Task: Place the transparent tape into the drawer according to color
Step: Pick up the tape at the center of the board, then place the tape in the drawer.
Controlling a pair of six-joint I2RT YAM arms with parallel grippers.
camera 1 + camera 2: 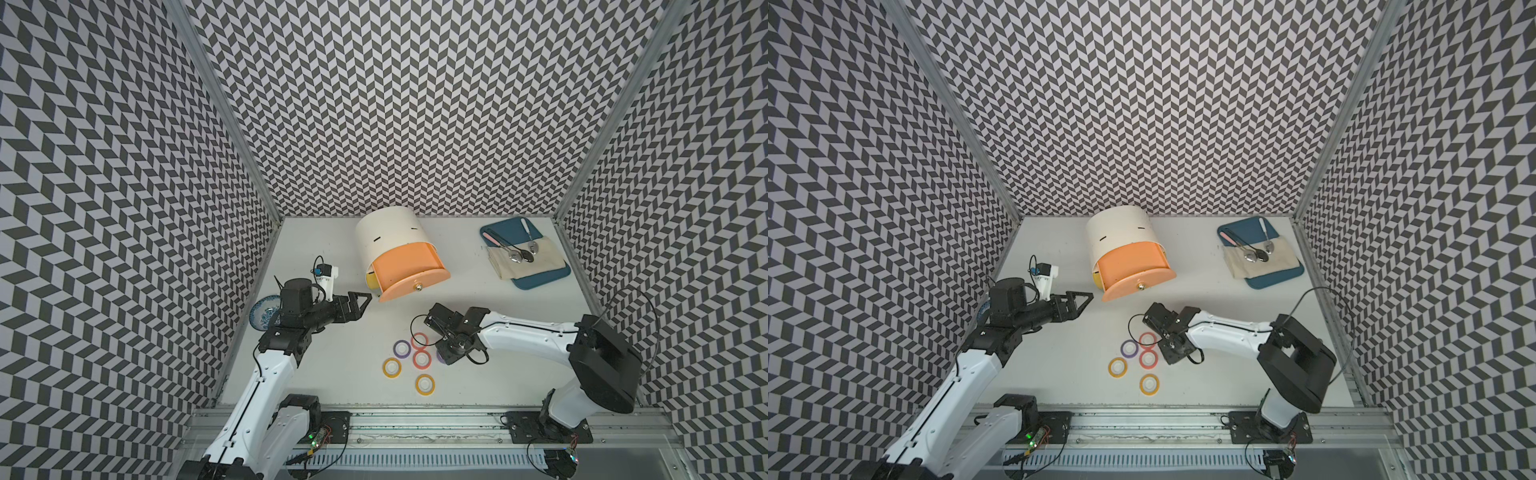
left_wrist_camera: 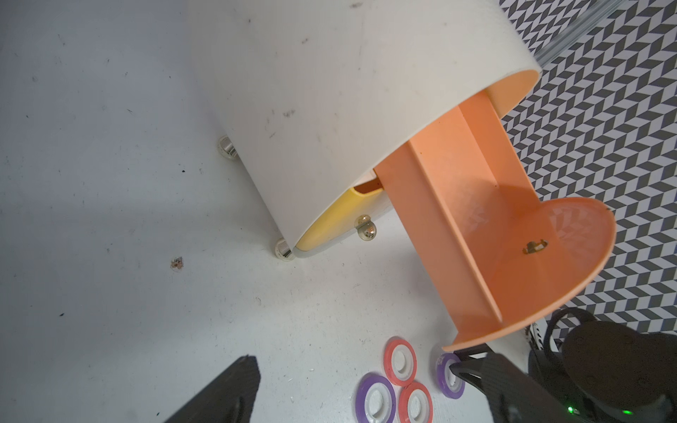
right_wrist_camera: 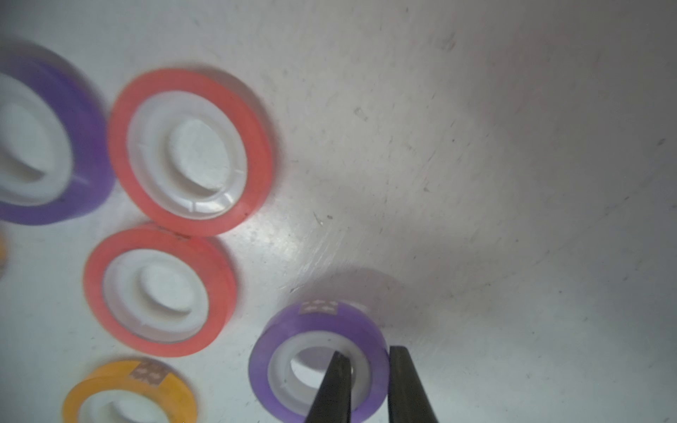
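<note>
Nearest, two yellow rolls lie flat on the tabletop, with red rolls and a purple roll just beyond. At the cluster's right, the right gripper is clenched on the wall of a second purple roll, one finger inside its core: the pick-up step. The next move is likely to lift and carry it to the cabinet farther left, where only the peach drawer stands open. The left gripper hangs released beside it. The end tab shows pale arrows and no legible writing.

Left gripper level, pointing to the right, jaws wide apart, right gripper pointing down, jaws pinched nearly together.
</note>
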